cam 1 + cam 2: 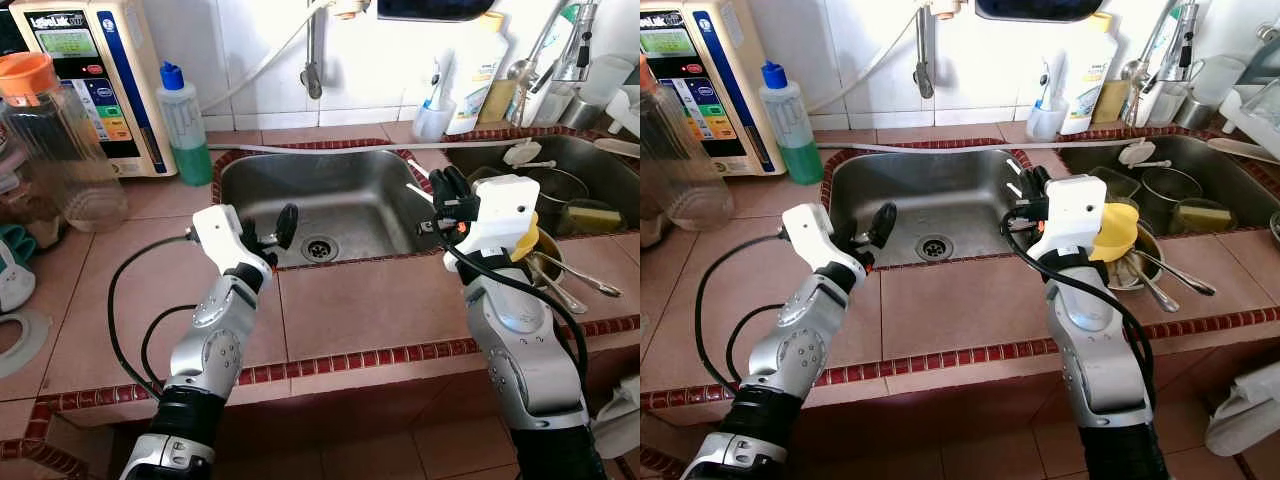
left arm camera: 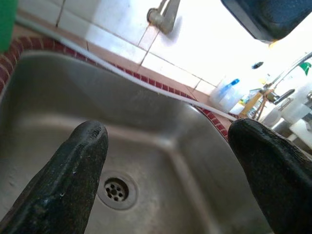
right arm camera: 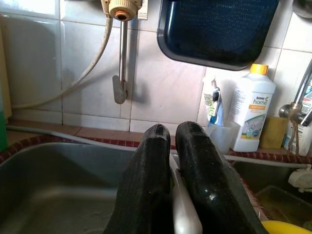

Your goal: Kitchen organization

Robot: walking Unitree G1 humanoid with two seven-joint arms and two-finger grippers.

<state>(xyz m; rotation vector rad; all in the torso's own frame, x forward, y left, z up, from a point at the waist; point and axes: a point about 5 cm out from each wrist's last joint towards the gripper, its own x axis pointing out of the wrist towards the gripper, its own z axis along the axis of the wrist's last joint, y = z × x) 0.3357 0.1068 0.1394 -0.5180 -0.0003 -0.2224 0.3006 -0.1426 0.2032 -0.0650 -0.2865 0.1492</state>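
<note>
Over the steel sink (image 1: 330, 195), the left gripper (image 1: 268, 232) hangs at the front rim near the drain (image 1: 320, 248), fingers spread wide and holding nothing. At the ridge between the basins, the right gripper (image 1: 440, 195) pinches a thin white utensil (image 3: 183, 207), just beside a yellow cup (image 1: 1118, 230) among dishes.

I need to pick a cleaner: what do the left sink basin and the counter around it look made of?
The sink basin looks like brushed stainless steel: grey, dull sheen, soft reflections. The counter looks like matte terracotta tile, with visible grout lines and a red mosaic edge strip, probably glazed.
</note>
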